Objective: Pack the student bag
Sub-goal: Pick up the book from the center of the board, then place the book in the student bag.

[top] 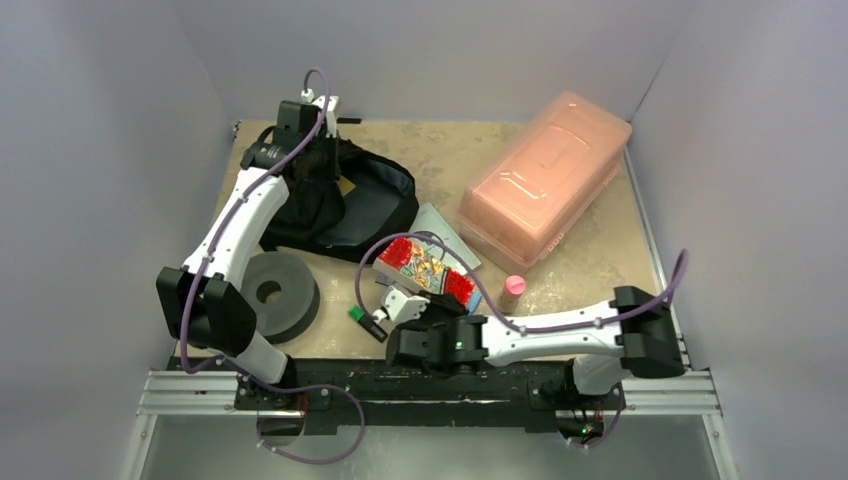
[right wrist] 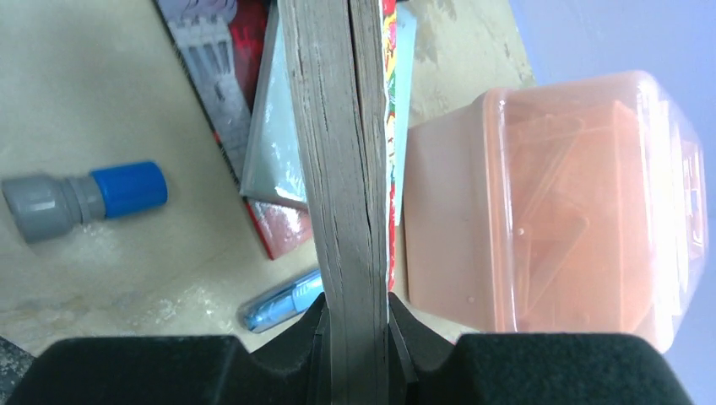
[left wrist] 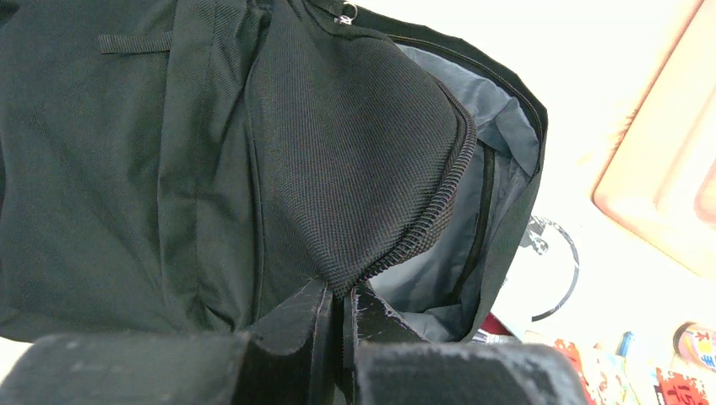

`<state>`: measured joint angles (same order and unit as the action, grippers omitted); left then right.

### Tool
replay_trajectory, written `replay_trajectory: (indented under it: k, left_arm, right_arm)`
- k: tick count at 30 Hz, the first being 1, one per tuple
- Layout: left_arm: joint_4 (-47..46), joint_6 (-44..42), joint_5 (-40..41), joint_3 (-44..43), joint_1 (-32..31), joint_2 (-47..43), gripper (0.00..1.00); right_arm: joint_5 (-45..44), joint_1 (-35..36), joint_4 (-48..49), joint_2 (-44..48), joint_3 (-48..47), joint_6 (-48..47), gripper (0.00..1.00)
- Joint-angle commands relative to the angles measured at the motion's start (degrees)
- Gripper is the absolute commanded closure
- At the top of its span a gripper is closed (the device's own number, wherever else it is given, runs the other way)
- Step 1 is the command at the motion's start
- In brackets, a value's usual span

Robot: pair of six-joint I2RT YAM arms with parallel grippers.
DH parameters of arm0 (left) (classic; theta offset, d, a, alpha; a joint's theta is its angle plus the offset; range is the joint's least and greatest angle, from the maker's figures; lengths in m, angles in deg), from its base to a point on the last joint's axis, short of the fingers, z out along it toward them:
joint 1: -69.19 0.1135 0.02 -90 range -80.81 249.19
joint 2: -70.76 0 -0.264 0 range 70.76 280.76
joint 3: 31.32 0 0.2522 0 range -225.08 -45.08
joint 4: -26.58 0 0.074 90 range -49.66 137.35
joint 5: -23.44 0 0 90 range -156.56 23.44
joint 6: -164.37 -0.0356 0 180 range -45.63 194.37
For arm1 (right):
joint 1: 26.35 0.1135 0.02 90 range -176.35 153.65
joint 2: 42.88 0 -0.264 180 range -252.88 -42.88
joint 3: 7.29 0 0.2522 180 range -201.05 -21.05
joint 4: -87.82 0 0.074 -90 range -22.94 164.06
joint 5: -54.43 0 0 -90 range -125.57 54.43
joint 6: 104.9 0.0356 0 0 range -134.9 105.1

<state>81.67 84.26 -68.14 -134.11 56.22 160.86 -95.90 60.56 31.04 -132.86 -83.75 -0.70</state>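
Note:
The student bag [top: 375, 200] is a black backpack lying at the back left with its main compartment gaping and its grey lining [left wrist: 439, 278] showing. My left gripper [top: 318, 150] hangs over it, shut on the zippered edge of the bag's flap [left wrist: 338, 143] and holding it up; the left gripper [left wrist: 342, 291] has the fabric pinched between its fingertips. Near the table's middle front, my right gripper [top: 405, 303] is shut on a thick book [top: 425, 268] with a colourful red cover. The right wrist view shows the book's page edges [right wrist: 342, 169] clamped by the right gripper [right wrist: 356, 308].
A translucent pink box [top: 545, 175] stands at the back right. At the front left lies a grey foam ring [top: 270, 293]. Around the book lie a pale booklet [top: 440, 228], a pink-capped bottle [top: 513, 288], a small green-and-black item [top: 367, 322], a blue pen [right wrist: 279, 302] and a blue-capped grey marker [right wrist: 84, 196].

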Motion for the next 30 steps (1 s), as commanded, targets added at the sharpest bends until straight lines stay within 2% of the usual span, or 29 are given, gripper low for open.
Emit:
replay_trajectory:
  k: [1,6,10,13,24,30]
  left_arm:
    - [-1.93,-0.69,-0.2,-1.14,0.16,-3.07,1.0]
    - [-1.42,-1.23,-0.3,-1.8,0.2,-3.4,1.0]
    - [-1.69,-1.57,-0.35,-1.36,0.16,-4.06,1.0]
    - [-0.75,-1.79,-0.61,-2.11,0.18,-4.31,1.0]
    - [-1.43,-2.85,-0.67,-1.09,0.23,-7.05,1.0]
    - [-1.07,-2.55,-1.68,-1.46,0.23,-7.0,1.0]
  right_arm:
    - [1.47,-3.57,15.96,9.17,3.57,-13.14,1.0]
    - [9.3,-11.64,31.73,12.84,4.69,-31.6,1.0]
    - [14.89,-16.73,41.76,10.31,5.05,-48.15,1.0]
    - [17.42,-19.3,50.1,7.71,4.39,-56.97,1.0]
    - [22.55,-24.41,60.16,-8.96,-6.98,-73.57,1.0]
    - [19.88,-26.54,62.13,-19.99,-17.09,-79.25,1.0]
